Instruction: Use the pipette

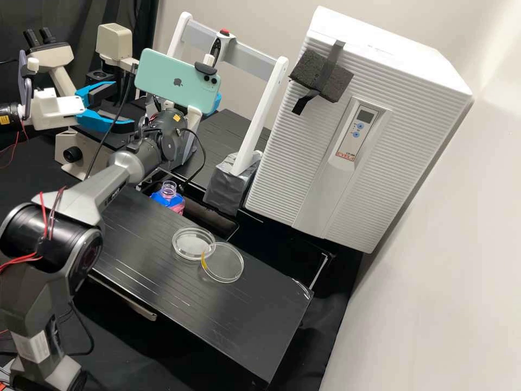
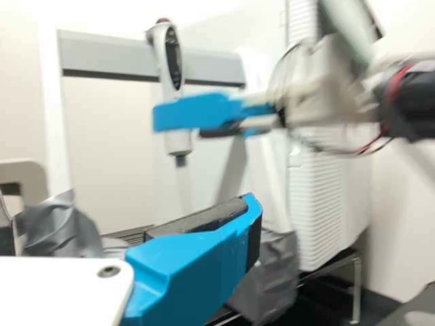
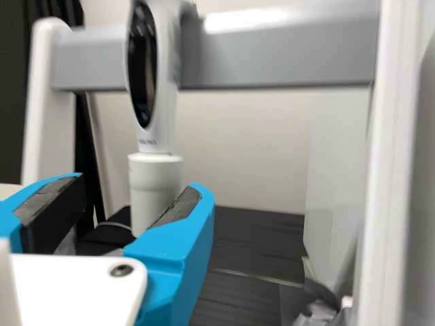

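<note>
The white pipette (image 1: pixel 213 52) with a dark face and red top button hangs on the grey bar of its white stand (image 1: pixel 247 54). My right gripper (image 3: pixel 115 210) is open with its blue fingers on either side of the pipette's (image 3: pixel 153 129) lower barrel; one pad is close against it and the other stands clear. From the left wrist view, the right gripper (image 2: pixel 200 121) reaches across to the pipette (image 2: pixel 170 81). My left gripper (image 1: pixel 100 103) hangs open and empty at the far left, in front of the microscope, with one finger (image 2: pixel 197 265) showing in its own view.
Two clear petri dishes (image 1: pixel 192 243) (image 1: pixel 223 262) lie on the black platform (image 1: pixel 228 315), with a small yellow mark (image 1: pixel 204 263) at one rim. A pink-liquid bottle (image 1: pixel 170 195) sits behind them. A big white ribbed machine (image 1: pixel 325 163) stands at the right and a microscope (image 1: pixel 73 146) at the left.
</note>
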Robot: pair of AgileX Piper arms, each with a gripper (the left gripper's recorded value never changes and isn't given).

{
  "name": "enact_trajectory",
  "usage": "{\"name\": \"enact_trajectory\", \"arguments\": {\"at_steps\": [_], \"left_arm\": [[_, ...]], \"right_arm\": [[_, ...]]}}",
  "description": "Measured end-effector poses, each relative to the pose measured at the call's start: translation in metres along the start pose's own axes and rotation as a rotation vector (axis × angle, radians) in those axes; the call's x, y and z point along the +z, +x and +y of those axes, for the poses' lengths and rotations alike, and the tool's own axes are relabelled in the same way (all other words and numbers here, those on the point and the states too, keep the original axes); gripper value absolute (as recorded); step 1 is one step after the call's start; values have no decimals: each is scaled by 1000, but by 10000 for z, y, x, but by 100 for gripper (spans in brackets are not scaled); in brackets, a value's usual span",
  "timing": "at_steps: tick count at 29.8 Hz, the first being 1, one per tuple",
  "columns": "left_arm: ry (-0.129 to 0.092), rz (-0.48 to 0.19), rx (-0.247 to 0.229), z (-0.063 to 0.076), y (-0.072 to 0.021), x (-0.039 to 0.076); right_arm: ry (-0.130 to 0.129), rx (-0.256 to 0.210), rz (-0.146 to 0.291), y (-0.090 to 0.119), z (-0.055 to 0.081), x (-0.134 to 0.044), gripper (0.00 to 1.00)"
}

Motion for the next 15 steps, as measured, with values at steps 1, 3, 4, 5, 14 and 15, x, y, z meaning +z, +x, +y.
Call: {"name": "enact_trajectory", "arguments": {"at_steps": [1,3,4,5,14,15], "left_arm": [[13,29,1,-31,-20,6],[36,60,8,-52,-51,25],[46,70,11,-67,-68,41],[63,84,38,-70,-90,64],[74,102,167,-166,-282,124],[73,104,164,-173,-287,121]], "right_arm": [[1,10,24,-74,16,-14,100],[25,29,50,-174,36,-26,100],[35,44,65,-229,43,-33,100],[29,65,75,-298,42,-27,100],[3,269,119,-785,45,62,100],[-1,286,124,-823,22,81,100]]}}
